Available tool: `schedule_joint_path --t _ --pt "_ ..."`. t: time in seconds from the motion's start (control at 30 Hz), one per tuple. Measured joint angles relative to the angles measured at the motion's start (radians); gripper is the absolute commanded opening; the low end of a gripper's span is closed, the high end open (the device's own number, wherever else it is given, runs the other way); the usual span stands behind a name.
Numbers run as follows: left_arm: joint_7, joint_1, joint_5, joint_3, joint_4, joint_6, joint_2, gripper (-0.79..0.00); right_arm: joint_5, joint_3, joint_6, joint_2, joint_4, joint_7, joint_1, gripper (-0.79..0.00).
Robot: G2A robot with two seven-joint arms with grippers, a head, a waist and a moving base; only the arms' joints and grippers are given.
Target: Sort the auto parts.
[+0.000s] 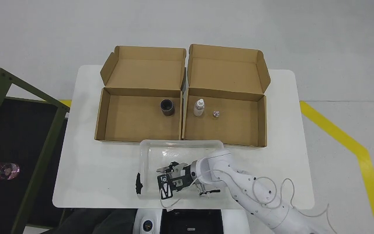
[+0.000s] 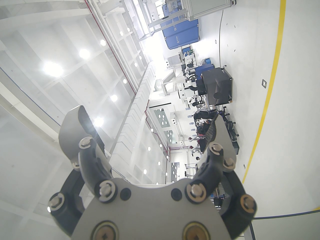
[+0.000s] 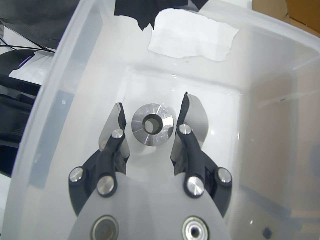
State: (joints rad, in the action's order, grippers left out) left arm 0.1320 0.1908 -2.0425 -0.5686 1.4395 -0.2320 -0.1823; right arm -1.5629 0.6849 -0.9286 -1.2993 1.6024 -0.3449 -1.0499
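Translucent plastic bin point(image 1: 156, 153) at the near edge of the white bench point(image 1: 82, 152), with torn black tape point(image 3: 152, 3) over one rim and a white paper label point(image 3: 192, 38) on the wall below it. On the bin floor stands a conical steel bushing point(image 3: 152, 136), bore facing the right wrist view. The right claw point(image 3: 152, 113) is lowered into the bin and straddles the bushing, one padded finger on each side. The jaws are parted a little wider than the part, and a thin gap shows at either pad, so nothing is gripped.

Behind the bin lie two open cardboard boxes side by side, lids folded back. The left box point(image 1: 125, 120) holds a dark cylindrical sleeve point(image 1: 168, 107). The right box point(image 1: 242, 123) holds a small white bottle-shaped part point(image 1: 200, 106) and, just beside it, a tiny metal fitting point(image 1: 216, 114).

The left claw point(image 2: 147, 119) is spread wide and empty, pointing up and out into the hall, away from the bench.
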Motion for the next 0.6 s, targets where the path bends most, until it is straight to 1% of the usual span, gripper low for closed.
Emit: schedule_joint_path --t 0.03,0.07,0.1,0.13,0.17,0.2,0.6 --pt "0.0 0.0 0.0 0.0 0.0 0.0 0.0 0.0 0.0 -0.001 0.002 0.0 -0.001 0.0 0.0 -0.486" --pt "0.0 0.0 0.0 0.0 0.0 0.0 0.0 0.0 -0.001 -0.002 0.003 0.0 -0.002 0.001 0.001 -0.539" --pt "0.0 0.0 0.0 0.0 0.0 0.0 0.0 0.0 0.0 -0.004 0.004 0.0 -0.003 0.001 0.002 -0.613" --pt "0.0 0.0 0.0 0.0 0.0 0.0 0.0 0.0 0.001 -0.004 0.003 0.0 -0.004 0.001 0.002 -0.659" --pt "0.0 0.0 0.0 0.0 0.0 0.0 0.0 0.0 0.002 -0.005 0.003 0.0 -0.004 0.001 0.003 -0.742" --pt "0.0 0.0 0.0 0.0 0.0 0.0 0.0 0.0 0.003 -0.005 0.002 0.0 -0.004 0.0 0.006 -0.785" --pt "0.0 0.0 0.0 0.0 0.0 0.0 0.0 0.0 0.045 0.024 0.022 0.002 0.03 0.02 0.023 -0.785"
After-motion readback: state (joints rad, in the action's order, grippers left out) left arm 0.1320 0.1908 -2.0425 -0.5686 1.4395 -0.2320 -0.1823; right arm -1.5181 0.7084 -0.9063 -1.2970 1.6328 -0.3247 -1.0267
